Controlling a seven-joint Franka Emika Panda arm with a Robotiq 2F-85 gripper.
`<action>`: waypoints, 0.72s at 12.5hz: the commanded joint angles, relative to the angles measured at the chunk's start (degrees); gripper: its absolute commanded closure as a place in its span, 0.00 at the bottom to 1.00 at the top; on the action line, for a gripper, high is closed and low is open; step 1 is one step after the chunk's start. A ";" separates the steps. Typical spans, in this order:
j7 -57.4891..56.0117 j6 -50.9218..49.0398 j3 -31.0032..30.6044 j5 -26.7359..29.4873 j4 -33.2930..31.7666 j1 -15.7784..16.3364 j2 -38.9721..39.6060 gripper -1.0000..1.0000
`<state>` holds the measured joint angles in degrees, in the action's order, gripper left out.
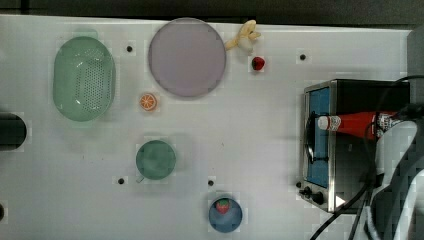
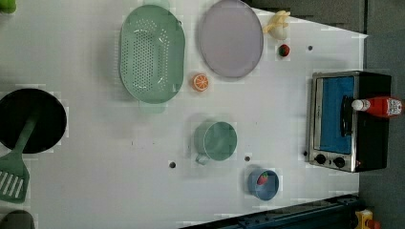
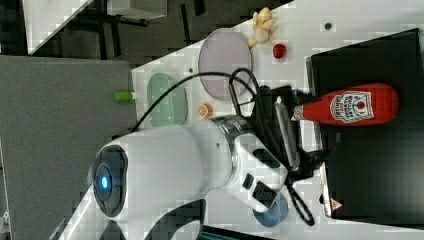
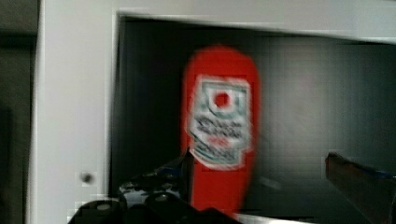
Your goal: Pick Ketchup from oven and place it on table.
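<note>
The Ketchup (image 1: 350, 124), a red bottle with a white cap and a shield label, lies on its side on the black top of the oven (image 1: 350, 170). The oven stands at the top view's right on the white table (image 1: 260, 135). The left view shows the Ketchup (image 2: 379, 106) on the oven (image 2: 370, 138) too. In the wrist view my gripper (image 4: 259, 158) is open just short of the Ketchup (image 4: 219, 126). One finger (image 4: 180, 170) is beside the label and the other finger (image 4: 357, 175) is far off to the side. My white arm (image 3: 200, 155) reaches toward the Ketchup (image 3: 350, 106).
On the table are a green colander (image 1: 84, 79), a pale purple plate (image 1: 186, 56), a banana (image 1: 243, 36), a strawberry (image 1: 258, 63), an orange slice (image 1: 148, 101), a green cup (image 1: 155, 159) and a blue bowl (image 1: 225, 215). A black pan (image 2: 31, 120) and green spatula (image 2: 13, 167) sit at the left view's left.
</note>
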<state>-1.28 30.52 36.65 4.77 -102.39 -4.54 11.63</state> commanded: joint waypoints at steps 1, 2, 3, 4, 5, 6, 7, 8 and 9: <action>2.20 1.73 0.54 6.88 1.33 0.11 6.54 0.00; 2.20 2.11 0.62 8.99 1.33 -0.34 8.18 0.00; 2.20 2.35 0.66 9.65 1.34 -0.78 9.55 0.00; 2.20 2.84 0.65 9.65 1.38 -1.04 10.66 0.00; 2.20 4.19 0.61 9.66 1.38 -1.23 11.61 0.00; 2.20 5.73 0.57 9.66 1.37 -1.29 12.36 0.00; 2.20 6.18 0.59 9.72 1.20 -1.35 13.01 0.00; 2.20 6.18 0.55 9.97 1.06 -1.51 13.58 0.00; 2.20 6.24 0.40 10.56 0.97 -1.51 13.88 0.04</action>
<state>-1.28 37.68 35.56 14.28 -102.39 -5.69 28.19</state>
